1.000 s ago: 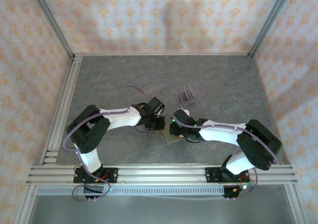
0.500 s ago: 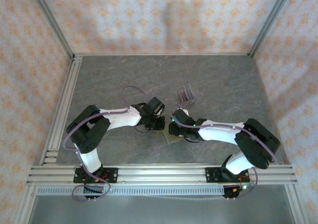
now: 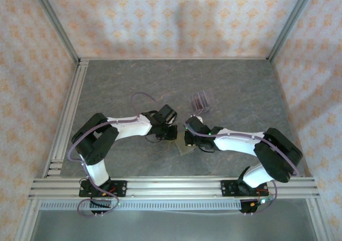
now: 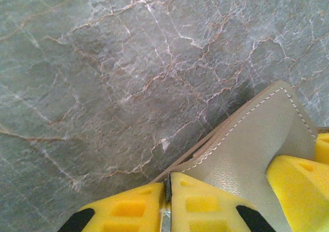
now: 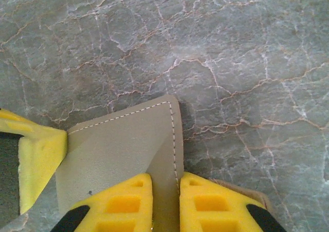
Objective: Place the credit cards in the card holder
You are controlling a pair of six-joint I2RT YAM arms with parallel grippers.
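The olive-tan card holder (image 3: 185, 148) lies on the table between both grippers. My left gripper (image 4: 167, 190) is shut on the thin edge of the card holder (image 4: 247, 144). My right gripper (image 5: 166, 191) is shut on the stitched edge of a raised flap of the card holder (image 5: 113, 144). In the top view the left gripper (image 3: 170, 133) and the right gripper (image 3: 188, 140) stand close together over it. The dark red credit cards (image 3: 200, 99) stand upright in a clear plastic stand, farther back from both grippers.
The other gripper's yellow finger shows at the edge of each wrist view, the right one's finger (image 4: 303, 185) and the left one's finger (image 5: 36, 152). Aluminium rails (image 3: 69, 113) border the marble table on the left and front.
The right gripper's jaws have closed on the card holder's flap and its wrist has shifted slightly. The left arm has stayed put, still pinching the card holder.
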